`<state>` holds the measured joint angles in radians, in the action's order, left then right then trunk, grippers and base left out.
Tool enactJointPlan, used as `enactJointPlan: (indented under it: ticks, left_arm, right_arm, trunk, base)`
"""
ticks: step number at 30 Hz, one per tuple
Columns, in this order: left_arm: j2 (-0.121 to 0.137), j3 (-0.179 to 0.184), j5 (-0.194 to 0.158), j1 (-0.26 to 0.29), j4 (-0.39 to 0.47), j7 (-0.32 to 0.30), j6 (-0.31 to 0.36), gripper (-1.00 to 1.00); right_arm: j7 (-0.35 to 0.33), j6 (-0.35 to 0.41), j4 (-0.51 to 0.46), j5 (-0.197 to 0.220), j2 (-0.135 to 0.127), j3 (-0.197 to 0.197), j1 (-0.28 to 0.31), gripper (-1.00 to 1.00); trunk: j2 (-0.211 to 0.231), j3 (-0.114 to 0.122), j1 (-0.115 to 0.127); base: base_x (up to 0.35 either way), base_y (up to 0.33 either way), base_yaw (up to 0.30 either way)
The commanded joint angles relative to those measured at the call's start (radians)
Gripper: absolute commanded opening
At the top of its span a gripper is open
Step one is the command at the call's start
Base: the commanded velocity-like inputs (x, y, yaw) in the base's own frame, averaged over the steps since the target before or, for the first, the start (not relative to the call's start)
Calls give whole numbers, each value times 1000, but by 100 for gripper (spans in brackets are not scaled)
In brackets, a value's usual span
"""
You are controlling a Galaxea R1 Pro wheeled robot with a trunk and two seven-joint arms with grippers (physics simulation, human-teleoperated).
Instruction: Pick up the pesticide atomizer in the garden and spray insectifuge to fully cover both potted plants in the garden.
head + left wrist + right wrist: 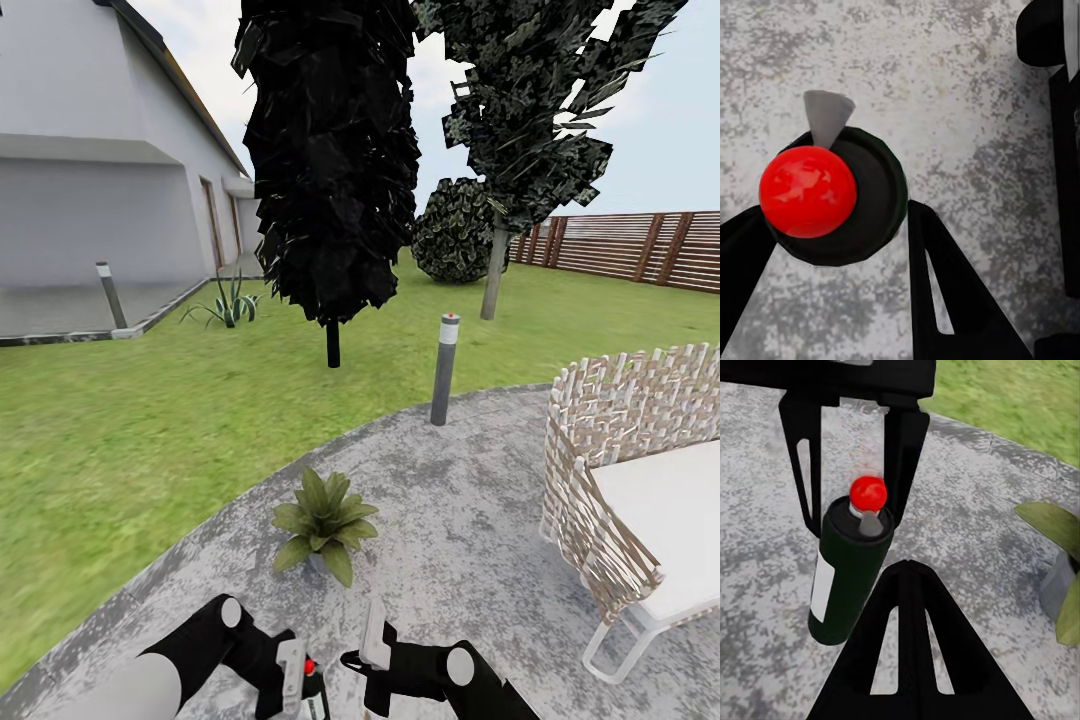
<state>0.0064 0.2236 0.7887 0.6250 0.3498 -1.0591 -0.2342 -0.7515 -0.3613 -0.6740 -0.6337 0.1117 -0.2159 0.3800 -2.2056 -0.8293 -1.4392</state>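
The pesticide atomizer (847, 574) is a dark green bottle with a pale label and a red nozzle (808, 191). It hangs just above the grey paved patio (450, 500). My left gripper (840, 217) is shut on it, one black finger on each side of the bottle's top. In the head view the atomizer (312, 688) sits at the bottom edge in that gripper. My right gripper (907, 566) is shut and holds nothing, right beside the bottle and pointing at it. A potted plant (325, 520) with broad green leaves stands on the patio a short way ahead of both grippers.
A grey bollard (445, 370) stands at the patio's far edge. A white wicker chair (620, 480) fills the right side. Lawn (150, 420), dark trees (330, 160), a striped agave (230, 305), a house wall (90, 200) and a slatted fence (640, 245) lie beyond.
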Motion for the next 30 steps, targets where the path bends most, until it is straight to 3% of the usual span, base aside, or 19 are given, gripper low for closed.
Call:
enactJointPlan:
  ticks: [1,9,30]
  left_arm:
    - [-2,0,6,0,2,-2,-8,-100]
    - [-21,0,5,1,9,-7,-12,-100]
    - [-37,0,4,-1,21,-11,-48,-100]
  right_arm:
    - [0,-5,-1,-9,0,1,0,-100]
    - [0,-5,-1,-9,0,1,0,-100]
    - [1,-5,-1,-10,-1,2,0,-100]
  trunk:
    - [0,-1,0]
    - [0,-1,0]
    - [0,-1,0]
  base:
    - [0,0,0]
    - [0,0,0]
    - [0,0,0]
